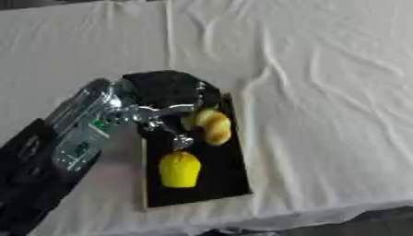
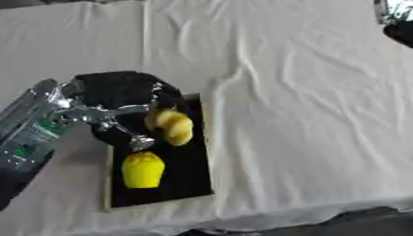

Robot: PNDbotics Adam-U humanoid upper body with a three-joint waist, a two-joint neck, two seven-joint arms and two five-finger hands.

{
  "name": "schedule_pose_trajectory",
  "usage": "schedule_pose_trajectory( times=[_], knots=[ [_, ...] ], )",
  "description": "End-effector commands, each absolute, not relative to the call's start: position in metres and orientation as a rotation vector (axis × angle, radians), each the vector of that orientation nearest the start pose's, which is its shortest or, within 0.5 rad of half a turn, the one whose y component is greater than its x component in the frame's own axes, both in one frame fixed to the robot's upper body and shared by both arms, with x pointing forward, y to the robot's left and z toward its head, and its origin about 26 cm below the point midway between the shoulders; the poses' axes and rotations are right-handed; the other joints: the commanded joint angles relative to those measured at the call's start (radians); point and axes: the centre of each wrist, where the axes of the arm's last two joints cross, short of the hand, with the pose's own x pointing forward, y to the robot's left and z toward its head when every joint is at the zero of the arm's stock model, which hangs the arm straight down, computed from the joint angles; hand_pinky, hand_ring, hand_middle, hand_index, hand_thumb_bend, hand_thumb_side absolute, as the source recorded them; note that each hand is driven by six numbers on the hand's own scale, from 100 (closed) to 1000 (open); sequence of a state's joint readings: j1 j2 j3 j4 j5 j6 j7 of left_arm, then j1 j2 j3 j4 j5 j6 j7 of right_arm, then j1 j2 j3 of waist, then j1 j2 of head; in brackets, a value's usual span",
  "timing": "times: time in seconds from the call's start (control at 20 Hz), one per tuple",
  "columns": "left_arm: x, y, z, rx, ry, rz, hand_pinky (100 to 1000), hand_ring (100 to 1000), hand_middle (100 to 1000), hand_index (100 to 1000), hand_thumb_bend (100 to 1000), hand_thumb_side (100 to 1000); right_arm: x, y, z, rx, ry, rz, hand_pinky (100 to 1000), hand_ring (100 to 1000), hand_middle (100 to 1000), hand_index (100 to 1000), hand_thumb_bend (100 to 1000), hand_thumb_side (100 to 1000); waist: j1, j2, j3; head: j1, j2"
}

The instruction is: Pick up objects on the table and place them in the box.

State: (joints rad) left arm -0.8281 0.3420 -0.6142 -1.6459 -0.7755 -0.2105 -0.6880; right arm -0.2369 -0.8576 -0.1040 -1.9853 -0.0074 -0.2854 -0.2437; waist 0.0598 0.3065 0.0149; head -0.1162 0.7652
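Here, the robot's left hand [image 1: 165, 94], black with silver parts, reaches in over the far end of a shallow box [image 1: 230, 182] with a dark inside and pale rim. The box lies on a surface draped in wrinkled white cloth [image 1: 322, 92]. Just beneath the hand, touching its fingers, sits a rounded yellow-and-tan object [image 1: 211, 125], lumpy like a bread roll or a pastry; its far side is hidden by the hand. Whether the fingers curl round it or merely rest against it, I cannot tell. Nearer to the robot than the hand, a bright yellow object [image 1: 179, 169] lies on the box floor, squat, with faint ribs and a domed top, clear of the hand. The transparent forearm shell [image 1: 80, 124] shows green boards inside. A sliver of the right hand [image 2: 397, 18] shows at the upper right corner, well apart; its fingers cannot be made out.
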Motion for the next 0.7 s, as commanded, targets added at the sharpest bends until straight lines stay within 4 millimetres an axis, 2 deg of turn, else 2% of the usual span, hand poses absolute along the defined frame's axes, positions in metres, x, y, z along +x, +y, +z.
schedule_pose_trajectory(
  times=[0.05, 0.2, 0.3, 0.55, 0.65, 0.7],
  knots=[
    [0.348, 0.091, 0.227, -0.636, 1.965, 2.643, 1000, 933, 851, 952, 517, 401, 0.278, -0.352, 0.274, 0.931, 3.339, -0.865, 962, 846, 623, 829, 100, 418, -0.003, -0.018, -0.001, 0.0, 0.005],
    [0.346, 0.094, 0.233, -0.649, 1.983, 2.598, 1000, 941, 856, 950, 584, 472, 0.278, -0.353, 0.273, 0.934, 3.341, -0.862, 962, 846, 623, 829, 100, 421, -0.002, -0.019, 0.0, -0.001, 0.005],
    [0.344, 0.096, 0.238, -0.647, 2.019, 2.554, 992, 930, 848, 944, 552, 472, 0.278, -0.353, 0.273, 0.936, 3.342, -0.861, 962, 846, 623, 829, 100, 421, -0.002, -0.02, 0.0, -0.001, 0.005],
    [0.33, 0.102, 0.267, -0.63, 2.216, 2.335, 926, 876, 810, 923, 271, 378, 0.278, -0.354, 0.273, 0.943, 3.344, -0.852, 962, 847, 623, 829, 100, 414, -0.004, -0.023, 0.002, -0.002, 0.005],
    [0.322, 0.112, 0.282, -0.634, 2.337, 2.204, 880, 832, 774, 911, 100, 270, 0.277, -0.354, 0.272, 0.945, 3.344, -0.848, 962, 847, 624, 829, 100, 410, -0.005, -0.024, 0.004, -0.004, 0.005],
    [0.317, 0.121, 0.289, -0.625, 2.431, 2.104, 874, 823, 764, 903, 100, 245, 0.277, -0.354, 0.272, 0.946, 3.343, -0.845, 962, 847, 624, 829, 100, 410, -0.005, -0.024, 0.005, -0.003, 0.005]
  ],
)
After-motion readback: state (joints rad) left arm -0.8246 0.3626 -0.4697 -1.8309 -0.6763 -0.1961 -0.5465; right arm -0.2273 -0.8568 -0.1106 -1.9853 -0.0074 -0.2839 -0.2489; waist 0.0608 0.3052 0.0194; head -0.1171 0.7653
